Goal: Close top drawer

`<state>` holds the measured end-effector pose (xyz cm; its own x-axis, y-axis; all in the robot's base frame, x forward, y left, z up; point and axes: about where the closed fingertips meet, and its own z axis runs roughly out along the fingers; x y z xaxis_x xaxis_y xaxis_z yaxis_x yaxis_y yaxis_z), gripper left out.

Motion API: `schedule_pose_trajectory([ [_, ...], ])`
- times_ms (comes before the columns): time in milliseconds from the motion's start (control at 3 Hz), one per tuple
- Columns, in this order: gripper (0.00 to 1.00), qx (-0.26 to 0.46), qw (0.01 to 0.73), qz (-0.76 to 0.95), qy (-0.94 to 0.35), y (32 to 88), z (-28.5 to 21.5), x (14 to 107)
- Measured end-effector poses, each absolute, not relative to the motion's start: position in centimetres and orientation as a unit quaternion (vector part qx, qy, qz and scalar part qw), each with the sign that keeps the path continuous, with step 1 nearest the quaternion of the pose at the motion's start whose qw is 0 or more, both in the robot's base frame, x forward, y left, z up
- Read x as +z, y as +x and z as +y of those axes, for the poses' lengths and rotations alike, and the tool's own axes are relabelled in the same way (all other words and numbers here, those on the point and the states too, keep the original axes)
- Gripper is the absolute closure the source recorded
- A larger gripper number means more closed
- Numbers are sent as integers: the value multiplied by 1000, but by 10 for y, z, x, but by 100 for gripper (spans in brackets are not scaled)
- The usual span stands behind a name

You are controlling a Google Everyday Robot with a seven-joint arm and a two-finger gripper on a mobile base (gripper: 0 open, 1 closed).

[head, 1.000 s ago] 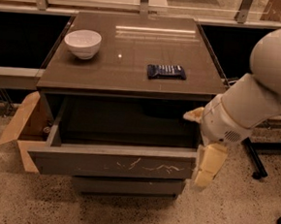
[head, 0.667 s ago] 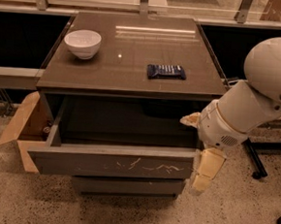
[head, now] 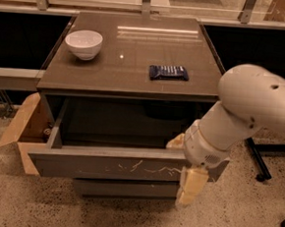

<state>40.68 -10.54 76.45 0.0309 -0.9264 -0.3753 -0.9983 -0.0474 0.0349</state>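
The top drawer (head: 114, 165) is pulled far out of the grey-brown cabinet; its flat front panel carries pale scratch marks near the middle, and its inside looks dark and empty. My gripper (head: 184, 164) is at the right end of that front panel. One pale finger (head: 191, 187) hangs in front of the panel and the other (head: 176, 141) shows behind it, over the drawer's inside. The fingers are apart, so the gripper is open. The white arm (head: 246, 109) reaches in from the right.
A white bowl (head: 84, 43) and a dark snack packet (head: 169, 72) lie on the cabinet top (head: 133, 45). A plain lower drawer front (head: 122, 188) sits below. An open cardboard box (head: 21, 125) stands at the cabinet's left. A dark stand leg (head: 257, 161) is on the right floor.
The arm and gripper have shifted left, closer onto the right end of the drawer's front panel. The drawer stays pulled out about as far as before.
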Motion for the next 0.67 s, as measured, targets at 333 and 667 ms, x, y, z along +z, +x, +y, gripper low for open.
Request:
schedule_pose_trajectory([
  [333, 48, 161, 101, 668, -719, 389, -92, 713],
  [667, 71, 162, 84, 671, -719, 386, -83, 679],
])
